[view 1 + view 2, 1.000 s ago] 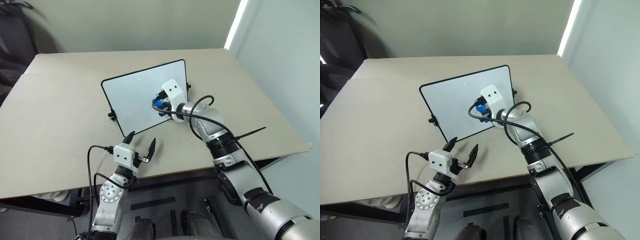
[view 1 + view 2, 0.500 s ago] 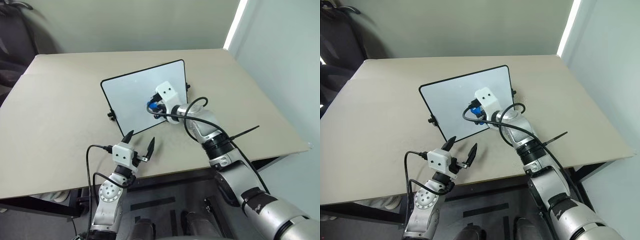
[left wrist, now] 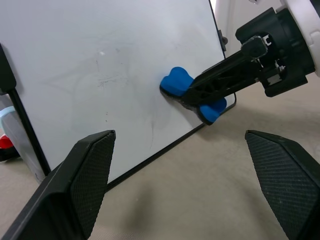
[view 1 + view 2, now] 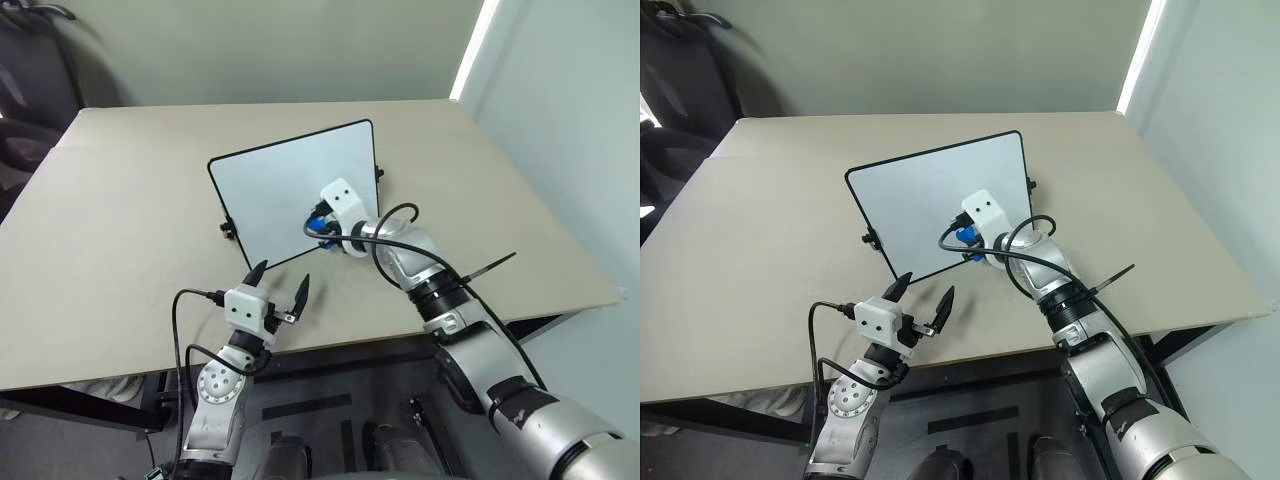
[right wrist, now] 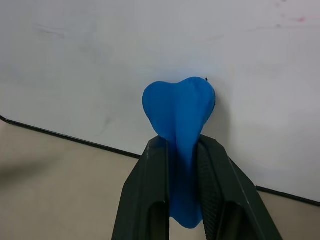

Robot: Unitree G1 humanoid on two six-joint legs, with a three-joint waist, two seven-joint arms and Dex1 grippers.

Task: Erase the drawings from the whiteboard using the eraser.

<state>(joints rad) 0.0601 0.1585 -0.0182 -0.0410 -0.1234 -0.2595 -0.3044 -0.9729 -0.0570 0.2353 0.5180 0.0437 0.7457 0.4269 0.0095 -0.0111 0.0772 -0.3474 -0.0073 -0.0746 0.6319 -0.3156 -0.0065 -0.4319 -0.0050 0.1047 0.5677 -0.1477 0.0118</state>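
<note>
The right gripper, clamped tight on the blue eraser pressed low on the whiteboard, probably needed firm, flat strokes toward remaining faint marks while the left gripper hung open over the worktop.

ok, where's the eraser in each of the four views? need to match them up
Left eye: eraser, held by right gripper, on the whiteboard near its lower right edge.
Right eye: same place.
Left wrist: centre right, against the board.
Right wrist: centre, between the fingers.
Shared landmark: the board's black lower edge, just beside the eraser.
</note>
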